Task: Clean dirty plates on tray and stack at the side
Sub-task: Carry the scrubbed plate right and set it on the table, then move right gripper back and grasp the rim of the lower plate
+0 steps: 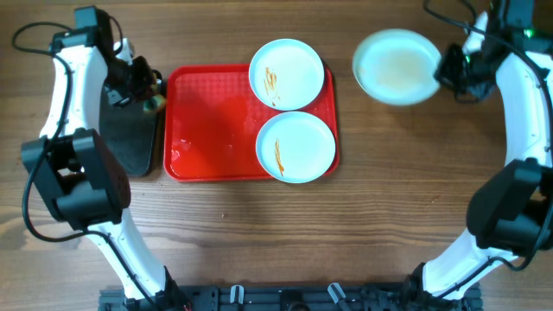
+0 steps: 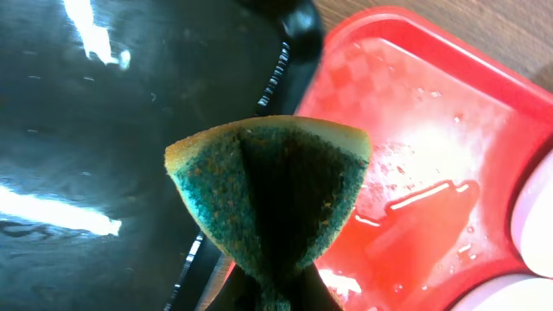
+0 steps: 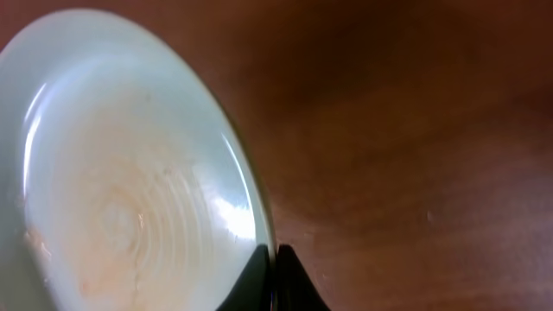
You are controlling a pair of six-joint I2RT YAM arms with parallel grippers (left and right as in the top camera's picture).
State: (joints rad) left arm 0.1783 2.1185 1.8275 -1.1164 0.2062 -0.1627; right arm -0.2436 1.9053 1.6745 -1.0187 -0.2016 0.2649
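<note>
Two plates lie on the right half of the red tray (image 1: 207, 130): a far plate (image 1: 287, 73) and a near plate (image 1: 295, 147), each with thin orange-brown streaks. A third plate (image 1: 396, 66) is off the tray to the right, over the wooden table. My right gripper (image 1: 446, 69) is shut on its right rim. In the right wrist view this plate (image 3: 121, 173) carries a pale orange smear, and the gripper (image 3: 275, 281) pinches its edge. My left gripper (image 1: 145, 91) is shut on a green and yellow sponge (image 2: 268, 199) over the tray's left edge.
A glossy black tray (image 1: 130, 134) lies against the red tray's left side, below my left gripper. A shallow puddle of liquid (image 2: 423, 216) sits on the red tray's left part. Bare wooden table (image 1: 397, 190) lies in front and to the right.
</note>
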